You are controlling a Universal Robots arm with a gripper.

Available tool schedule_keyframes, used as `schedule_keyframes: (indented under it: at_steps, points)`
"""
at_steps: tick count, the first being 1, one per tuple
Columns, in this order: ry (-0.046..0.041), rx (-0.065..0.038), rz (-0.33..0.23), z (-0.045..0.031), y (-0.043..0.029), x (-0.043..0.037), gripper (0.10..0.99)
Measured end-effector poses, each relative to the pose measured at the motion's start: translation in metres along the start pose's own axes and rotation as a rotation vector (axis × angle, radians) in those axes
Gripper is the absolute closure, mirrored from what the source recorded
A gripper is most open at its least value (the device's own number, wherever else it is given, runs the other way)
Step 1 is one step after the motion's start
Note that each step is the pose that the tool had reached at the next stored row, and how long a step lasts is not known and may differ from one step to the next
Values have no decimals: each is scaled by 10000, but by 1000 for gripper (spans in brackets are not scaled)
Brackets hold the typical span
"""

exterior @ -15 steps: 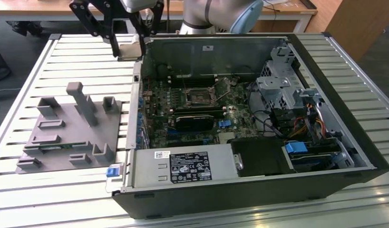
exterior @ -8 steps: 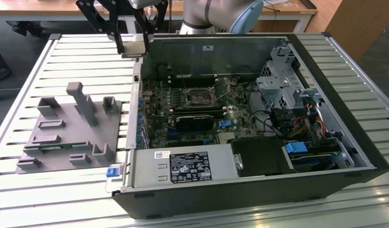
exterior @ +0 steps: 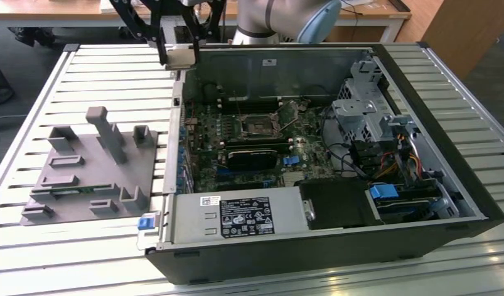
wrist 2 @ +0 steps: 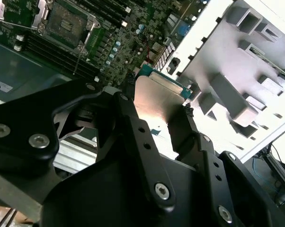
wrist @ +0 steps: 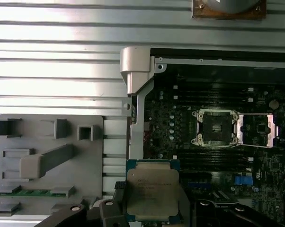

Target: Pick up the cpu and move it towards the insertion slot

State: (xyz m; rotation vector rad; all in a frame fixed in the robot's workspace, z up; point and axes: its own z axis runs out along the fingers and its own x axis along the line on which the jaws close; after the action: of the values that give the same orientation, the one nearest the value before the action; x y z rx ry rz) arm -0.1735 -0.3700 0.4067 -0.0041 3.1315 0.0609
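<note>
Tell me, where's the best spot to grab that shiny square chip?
By two opposite edges, coming from above. The cpu is flat and thin, so its edges offer the likeliest grip. The gripper already holds it that way, a finger on each side.

insertion slot [wrist: 217, 126] apparently uncovered, open case wall [exterior: 185, 92] beside tool [exterior: 178, 57]

My black gripper [wrist: 149, 215]; pale silver, green-edged cpu [wrist: 152, 191]; dark, silver-framed insertion slot [wrist: 216, 127]; grey plastic block [wrist: 48, 161].
</note>
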Motion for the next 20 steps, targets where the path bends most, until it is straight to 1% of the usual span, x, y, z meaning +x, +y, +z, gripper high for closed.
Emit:
schedule_keyframes:
  at_steps: [8,20]
  points:
    - [1,1,-3,4,77,-102,557]
    - [1,0,-7,10,171,-268,557]
